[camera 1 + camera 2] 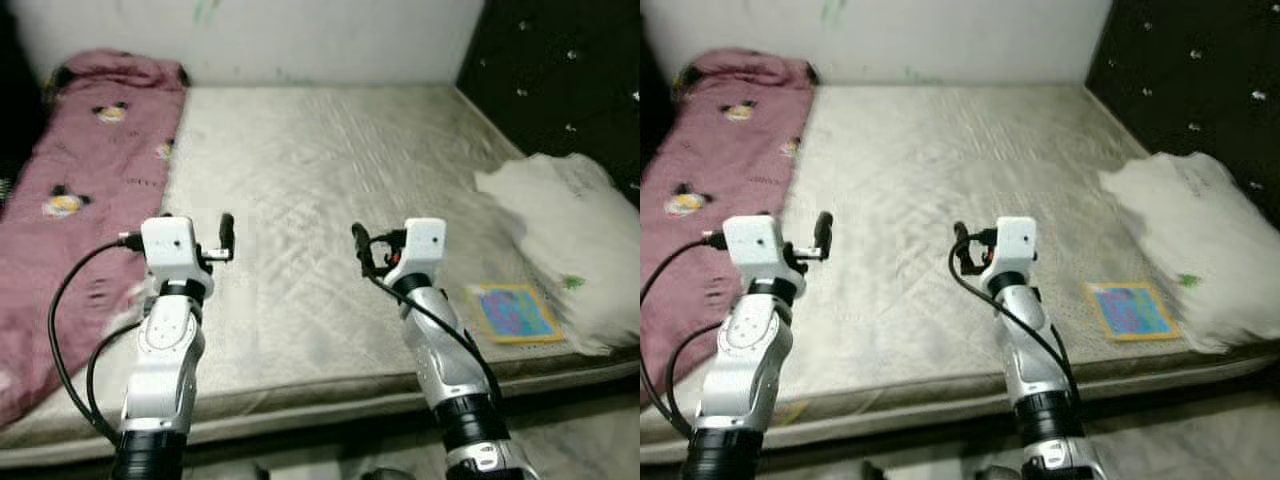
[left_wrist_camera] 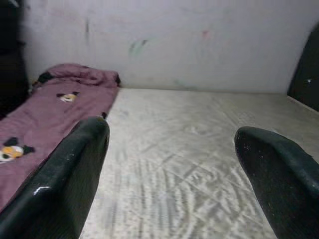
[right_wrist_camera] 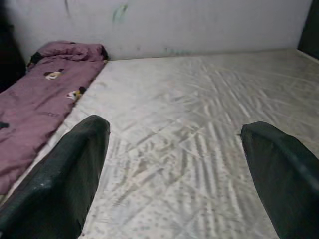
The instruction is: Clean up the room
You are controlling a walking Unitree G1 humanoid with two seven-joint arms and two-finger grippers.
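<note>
Both grippers' fingers (image 2: 65, 174) wide apart, empty, above bare mattress (image 1: 320, 160)

Head stereo pair: high, facing forward and down over the bed (image 1: 330, 180). Wrist cameras: well above the mattress, sighting between their own fingers (image 2: 65, 174) toward the wall (image 3: 199, 25). All four views share the mattress and pink blanket (image 1: 710, 170).
</note>
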